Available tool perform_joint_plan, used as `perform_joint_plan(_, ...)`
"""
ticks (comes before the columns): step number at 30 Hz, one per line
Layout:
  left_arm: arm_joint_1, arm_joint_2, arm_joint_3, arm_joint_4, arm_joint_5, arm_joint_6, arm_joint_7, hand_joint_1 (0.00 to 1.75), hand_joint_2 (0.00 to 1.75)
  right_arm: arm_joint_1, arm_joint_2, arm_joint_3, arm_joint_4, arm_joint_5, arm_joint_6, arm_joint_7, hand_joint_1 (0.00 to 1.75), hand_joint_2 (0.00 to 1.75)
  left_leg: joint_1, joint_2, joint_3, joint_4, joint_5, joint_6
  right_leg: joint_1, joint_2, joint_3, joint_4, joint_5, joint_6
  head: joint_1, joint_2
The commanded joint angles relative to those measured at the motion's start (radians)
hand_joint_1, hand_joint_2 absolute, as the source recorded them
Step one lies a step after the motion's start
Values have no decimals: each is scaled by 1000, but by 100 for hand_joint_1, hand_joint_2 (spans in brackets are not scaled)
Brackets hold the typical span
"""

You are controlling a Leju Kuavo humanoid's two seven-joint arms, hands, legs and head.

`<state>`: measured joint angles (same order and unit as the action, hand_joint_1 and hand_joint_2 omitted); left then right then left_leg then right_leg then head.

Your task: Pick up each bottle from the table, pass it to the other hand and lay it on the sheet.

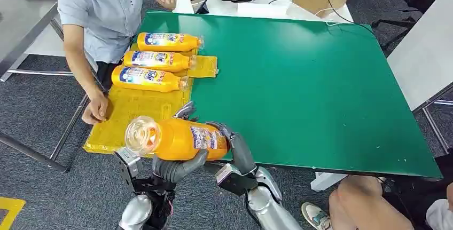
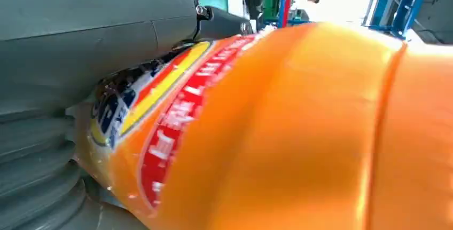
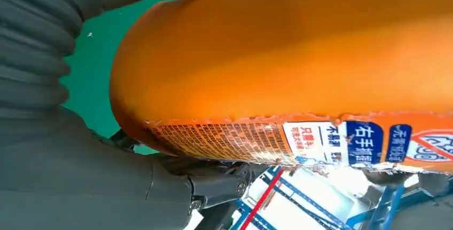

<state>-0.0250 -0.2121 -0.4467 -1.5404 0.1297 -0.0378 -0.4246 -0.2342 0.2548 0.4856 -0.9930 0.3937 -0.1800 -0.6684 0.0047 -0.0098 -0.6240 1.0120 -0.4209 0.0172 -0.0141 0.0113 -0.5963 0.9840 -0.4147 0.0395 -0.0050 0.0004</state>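
Two hands are meeting on one orange plastic bottle [image 1: 179, 139], which is lying sideways in the air over the near edge of the large green table [image 1: 320, 91], its clear cap end pointing toward the robot's left. Largest risk, as a judgement: the bottle is smooth, rounded and partly over the floor, so if one hand is letting go before the other is gripping firmly, the bottle may be slipping and dropping off the table edge. A second risk is the crinkled yellow plastic sheet [image 1: 133, 115], where three matching orange bottles [image 1: 152, 59] are already lying side by side; a careless placement could be nudging them into rolling. A smaller risk is the person's hand [image 1: 95, 110] resting on the sheet's edge, close to the likely placing spot.

The left hand [image 1: 179, 167] is cupping the bottle from beneath, fingers curling around its body. The right hand [image 1: 235, 147] is wrapping the bottle's label end, thumb and fingers closing on it. Both wrist views are showing the orange body pressed against grey palm, so both hands are grasping.
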Motion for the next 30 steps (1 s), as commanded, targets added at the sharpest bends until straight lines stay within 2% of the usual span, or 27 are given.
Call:
perform_joint_plan(1,-43,23,-25,61,0,-4,0,175,175,-29,-11,93,64,-4,40,28,0,175,0,0,3,-1,-1,-1,0,-1,4,-1,-1,-1,0,0)
perform_joint_plan(3,-42,23,-19,60,2,-2,0,175,175,-25,-14,100,67,-2,45,31,0,175,0,1,4,-1,-1,-1,0,-1,4,-1,-1,-1,0,0)
perform_joint_plan(4,-42,23,-13,60,6,-2,0,175,175,-24,-20,109,67,4,49,29,0,0,0,1,6,-1,-1,-1,0,-1,6,-1,-2,-2,0,0)
perform_joint_plan(6,-45,24,-7,62,13,-4,1,175,175,-19,-31,123,65,21,44,22,0,0,0,0,2,-1,0,0,0,-1,2,-1,0,-1,0,0)
perform_joint_plan(7,-46,25,-4,63,19,-7,1,175,175,-16,-34,125,63,23,40,19,0,0,1,0,6,-1,-1,-1,1,-2,6,-2,-2,-2,0,0)
perform_joint_plan(12,-60,38,17,70,27,-13,15,175,175,9,-48,106,42,22,-3,-7,0,0,0,-1,4,-2,-1,-1,0,-2,5,-2,-1,-1,0,0)
perform_joint_plan(17,-73,82,63,88,-215,174,62,175,175,91,-84,40,-30,51,-114,-20,0,0,0,-3,7,-2,-1,-1,1,-4,8,-3,-2,-2,0,0)
perform_joint_plan(20,-70,108,111,78,-323,212,84,175,175,147,-105,-8,-91,60,-129,-21,0,0,0,-2,3,-2,0,-1,0,-3,4,-2,-1,-1,0,0)
perform_joint_plan(24,-65,142,188,52,-390,221,109,175,175,211,-128,-67,-158,70,-158,-18,0,0,0,-1,6,-2,-1,-1,1,-3,7,-2,-2,-2,0,0)
perform_joint_plan(27,-68,145,241,34,-407,219,116,175,175,246,-135,-105,-196,65,-177,-15,0,0,0,-1,5,-1,-1,-1,1,-3,5,-2,-2,-2,0,0)
perform_joint_plan(30,-92,154,247,47,-555,288,137,175,175,270,-128,-142,-218,59,-195,-11,0,0,0,-1,4,-1,-1,-1,0,-3,4,-1,-2,-2,0,0)
